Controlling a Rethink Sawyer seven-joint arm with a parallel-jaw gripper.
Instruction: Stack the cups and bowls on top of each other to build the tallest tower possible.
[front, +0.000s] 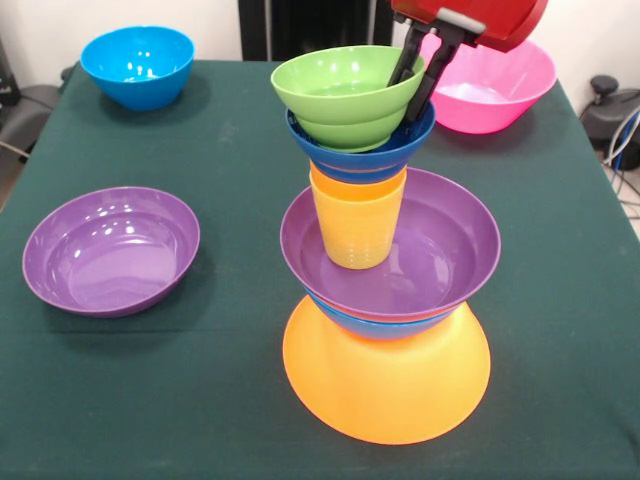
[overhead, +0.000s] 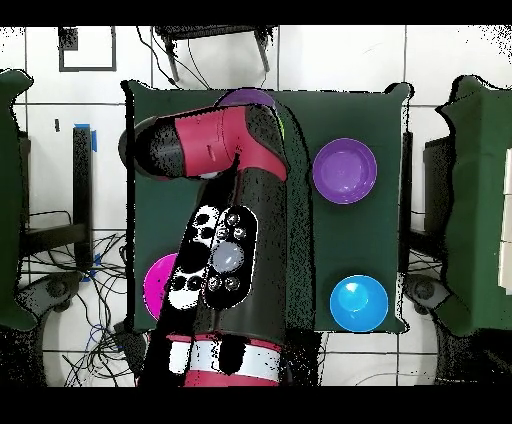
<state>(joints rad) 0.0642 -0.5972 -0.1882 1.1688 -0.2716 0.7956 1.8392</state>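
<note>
The tower stands at the centre of the front view. An upside-down yellow-orange bowl (front: 385, 385) is its base. On it sit a bright blue bowl (front: 385, 325), a purple bowl (front: 440, 250), the yellow cup (front: 357, 228) with an orange rim (front: 357, 185) above it, a dark blue bowl (front: 352, 158) and a green bowl (front: 340, 92) on top. My gripper (front: 415, 85) comes down from the upper right. Its jaws straddle the green bowl's right rim, one inside and one outside, shut on it. In the overhead view my arm (overhead: 235, 200) hides the tower except a purple edge (overhead: 248, 97).
On the dark green table (front: 230, 140) a loose purple bowl (front: 110, 250) (overhead: 344, 170) lies front left. A bright blue bowl (front: 137, 65) (overhead: 359, 303) sits far left. A pink bowl (front: 495, 90) (overhead: 158, 283) sits far right, behind the gripper.
</note>
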